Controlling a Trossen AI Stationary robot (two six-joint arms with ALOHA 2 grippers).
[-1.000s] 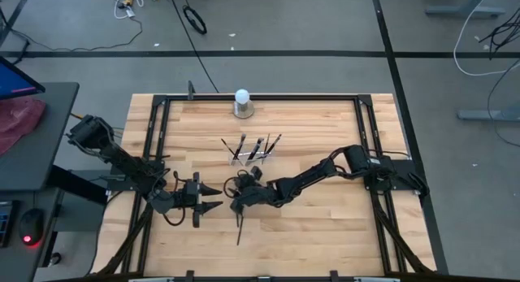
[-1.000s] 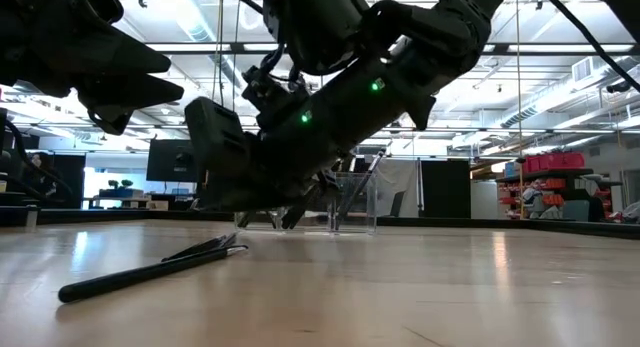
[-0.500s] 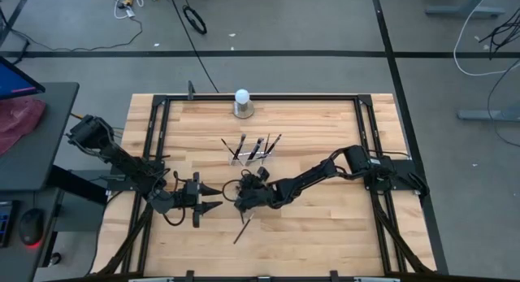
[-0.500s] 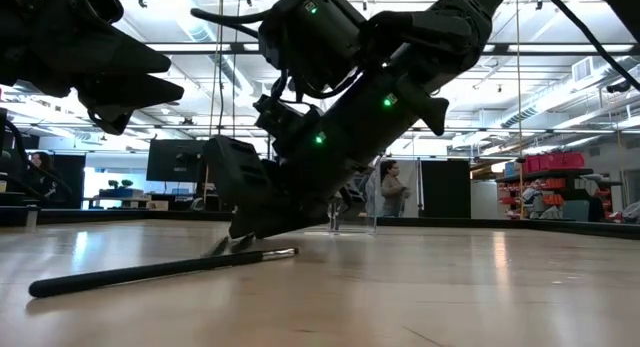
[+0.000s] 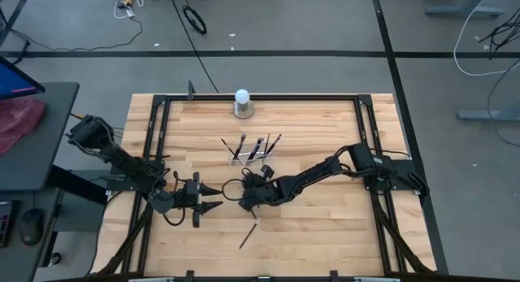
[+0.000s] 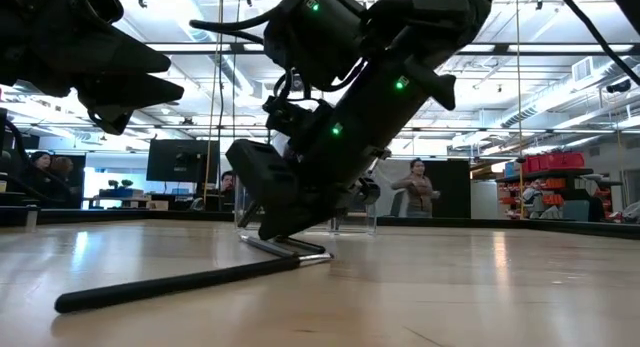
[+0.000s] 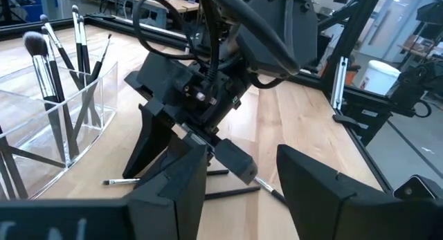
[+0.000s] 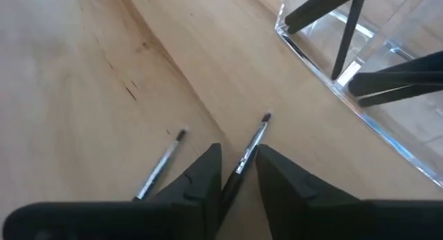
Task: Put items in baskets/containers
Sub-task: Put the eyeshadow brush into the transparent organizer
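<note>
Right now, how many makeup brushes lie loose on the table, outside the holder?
3 brushes: one at the tip of the right gripper, one beside it, one lying apart. The right arm may hide more.

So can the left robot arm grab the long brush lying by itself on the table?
Probably yes. The left gripper is open beside the lone brush, with bare table between; the right gripper is down near one end of that brush.

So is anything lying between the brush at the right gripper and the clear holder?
Nothing visible. In the right wrist view, the brush at the right gripper faces the clear holder across bare wood. A second brush lies off to one side, and the left gripper waits clear of that path.
</note>
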